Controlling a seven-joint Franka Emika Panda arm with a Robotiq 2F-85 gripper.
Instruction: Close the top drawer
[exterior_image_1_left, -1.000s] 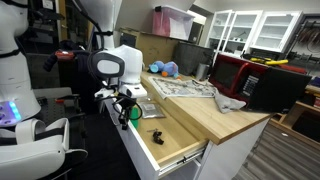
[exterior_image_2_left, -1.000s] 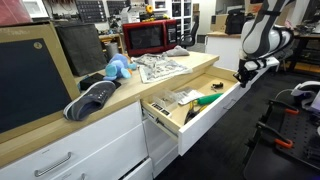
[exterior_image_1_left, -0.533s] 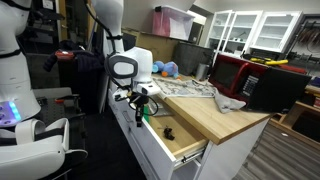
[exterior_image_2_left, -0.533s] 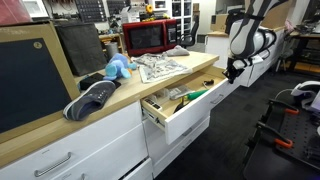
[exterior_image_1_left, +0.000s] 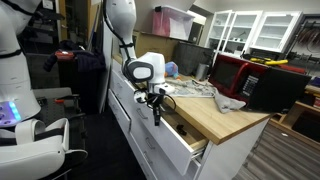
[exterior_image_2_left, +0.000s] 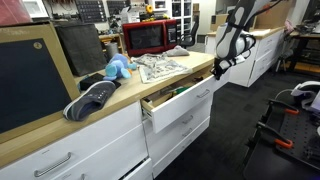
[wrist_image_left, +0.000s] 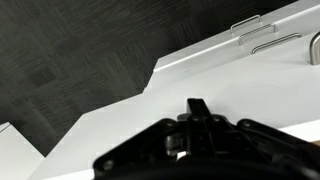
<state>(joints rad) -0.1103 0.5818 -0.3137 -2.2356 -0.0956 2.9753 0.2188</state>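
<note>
The top drawer (exterior_image_1_left: 173, 131) of the white cabinet is still partly open, and its pale wood inside (exterior_image_2_left: 172, 92) still shows under the wooden counter. My gripper (exterior_image_1_left: 155, 104) is shut and presses against the drawer's flat white front, near its far end (exterior_image_2_left: 214, 68). In the wrist view the white front (wrist_image_left: 235, 85) shows behind my closed fingers (wrist_image_left: 198, 108). The small dark item in the drawer still shows.
On the counter lie a red microwave (exterior_image_2_left: 150, 36), printed papers (exterior_image_2_left: 160, 68), a blue soft toy (exterior_image_2_left: 118, 68) and a dark shoe (exterior_image_2_left: 92, 99). Deeper white drawer fronts (exterior_image_2_left: 60, 160) sit below. A white robot body (exterior_image_1_left: 20, 95) stands on a black table nearby.
My gripper has pushed the drawer front toward the cabinet. The drawer has gone from wide open to partly open, hiding some of its contents.
</note>
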